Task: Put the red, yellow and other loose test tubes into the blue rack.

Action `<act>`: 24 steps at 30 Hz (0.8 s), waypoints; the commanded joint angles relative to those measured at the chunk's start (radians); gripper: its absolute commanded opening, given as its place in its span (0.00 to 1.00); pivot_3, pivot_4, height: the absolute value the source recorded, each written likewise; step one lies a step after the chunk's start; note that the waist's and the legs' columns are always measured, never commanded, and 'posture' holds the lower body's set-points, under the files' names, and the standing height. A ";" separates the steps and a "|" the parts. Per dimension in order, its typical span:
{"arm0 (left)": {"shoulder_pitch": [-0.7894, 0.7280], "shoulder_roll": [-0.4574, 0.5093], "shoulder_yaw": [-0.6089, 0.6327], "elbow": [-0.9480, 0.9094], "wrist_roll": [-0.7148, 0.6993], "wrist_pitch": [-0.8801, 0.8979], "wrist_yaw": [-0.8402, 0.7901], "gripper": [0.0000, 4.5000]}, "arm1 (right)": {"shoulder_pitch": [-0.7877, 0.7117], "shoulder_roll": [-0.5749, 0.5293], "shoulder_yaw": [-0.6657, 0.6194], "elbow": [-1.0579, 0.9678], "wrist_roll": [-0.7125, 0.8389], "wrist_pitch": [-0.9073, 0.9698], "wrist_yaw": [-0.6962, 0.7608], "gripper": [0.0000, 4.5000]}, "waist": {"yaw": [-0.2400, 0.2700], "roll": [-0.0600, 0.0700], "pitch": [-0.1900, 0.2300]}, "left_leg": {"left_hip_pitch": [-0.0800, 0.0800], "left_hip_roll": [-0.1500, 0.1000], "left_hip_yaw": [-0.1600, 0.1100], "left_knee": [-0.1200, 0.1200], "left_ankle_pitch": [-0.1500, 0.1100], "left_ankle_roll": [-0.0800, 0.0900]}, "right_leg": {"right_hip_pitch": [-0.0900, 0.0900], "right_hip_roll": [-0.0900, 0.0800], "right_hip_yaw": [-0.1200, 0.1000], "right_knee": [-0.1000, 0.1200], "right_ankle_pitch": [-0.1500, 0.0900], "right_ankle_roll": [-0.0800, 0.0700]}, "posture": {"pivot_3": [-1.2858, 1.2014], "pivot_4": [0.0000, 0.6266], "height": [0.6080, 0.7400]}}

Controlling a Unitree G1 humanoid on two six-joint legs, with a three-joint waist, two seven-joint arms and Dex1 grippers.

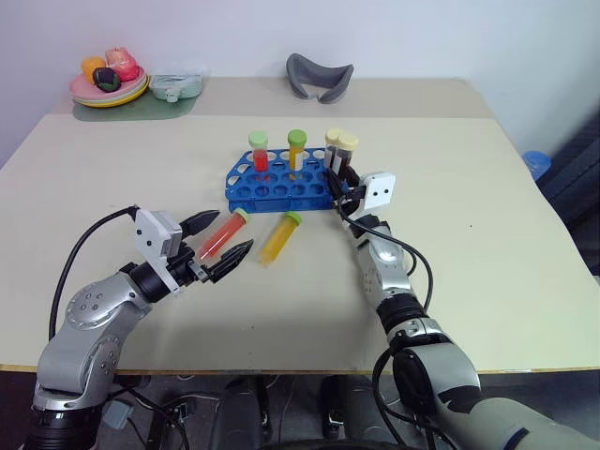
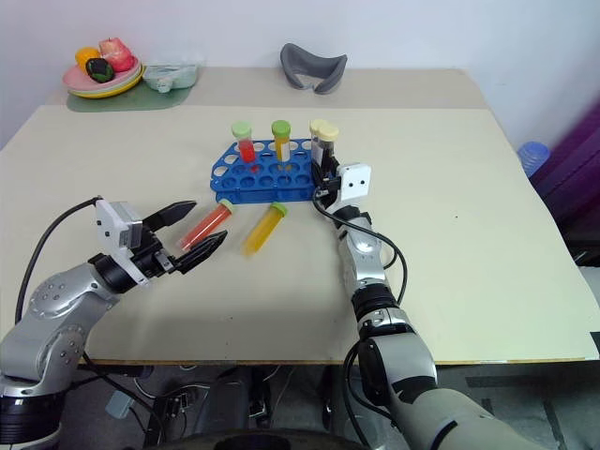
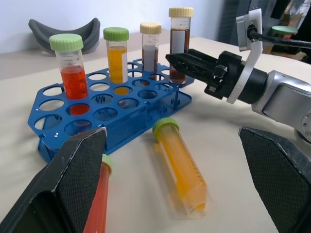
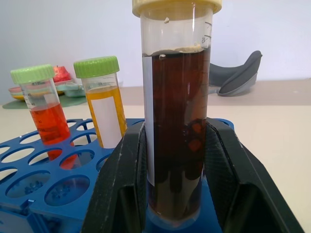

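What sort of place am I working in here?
Likely a staged lab-style tabletop in a plain room: a beige table with a blue test-tube rack, capped sample tubes, plus a plate of toy food by the wall.

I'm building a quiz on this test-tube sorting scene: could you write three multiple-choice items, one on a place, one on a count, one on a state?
1. Where does the loose yellow tube lie?
A. On the table in front of the blue rack
B. On the plate of fruit
C. Inside the rack

2. How many tubes lie loose on the table?
A. One
B. Two
C. Four

3. What are the right gripper fingers doing?
A. Spread wide over bare table
B. Closed on the dark brown tube
C. Gripping the red tube

Answers:
1 A, since it lies flat just before the rack.
2 B, as only the loose red tube and the yellow one lie there.
3 B, because both fingers press the brown tube's sides at the rack.
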 commanded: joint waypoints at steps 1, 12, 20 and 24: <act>-0.003 0.001 0.015 -0.010 0.002 -0.019 -0.004 1.00 | -0.013 -0.002 -0.008 0.000 -0.005 -0.016 -0.010 0.32 | 0.000 0.000 0.000 | 0.000 0.000 0.000 0.000 0.000 0.000 | 0.000 0.000 0.000 0.000 0.000 0.000 | 0.52 0.24 0.55; -0.003 -0.003 0.011 -0.015 0.003 -0.016 0.003 1.00 | -0.008 0.002 -0.013 -0.020 0.008 -0.016 0.015 0.97 | 0.000 0.000 0.000 | 0.000 0.000 0.000 0.000 0.000 0.000 | 0.000 0.000 0.000 0.000 0.000 0.000 | 0.52 0.24 0.55; 0.002 -0.006 0.008 -0.024 0.010 -0.012 0.018 1.00 | 0.027 -0.020 -0.007 -0.163 0.013 -0.008 0.027 0.97 | 0.001 0.000 0.000 | 0.000 0.000 0.000 0.000 0.000 0.000 | 0.000 0.000 0.000 0.000 0.000 0.000 | 0.52 0.24 0.55; 0.009 -0.001 0.024 -0.020 0.024 -0.022 0.032 1.00 | 0.102 -0.068 -0.007 -0.353 0.018 0.048 0.033 0.97 | 0.003 0.000 0.000 | 0.000 0.000 0.000 0.000 0.000 0.000 | 0.000 0.000 0.000 0.000 0.000 0.000 | 0.52 0.24 0.55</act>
